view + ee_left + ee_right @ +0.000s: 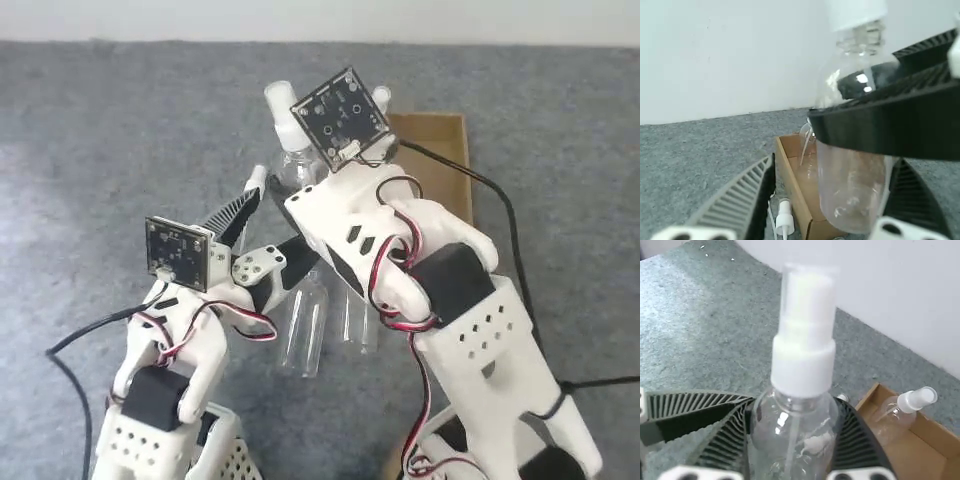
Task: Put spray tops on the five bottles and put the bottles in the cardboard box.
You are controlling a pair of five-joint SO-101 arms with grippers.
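Open carpet (100,130) far left, held bottle (790,440) blocks centre, loose bottles (305,335) lying close by

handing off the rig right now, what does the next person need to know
Right gripper: shut on a clear plastic bottle wearing its white spray top, over the grey carpet.
Left gripper: open, fingers either side of that bottle.
Done: one topped bottle in the brown cardboard box.
Left: box the held bottle; two more clear bottles sit near the arms, necks hidden; a loose spray top lies beside the box.
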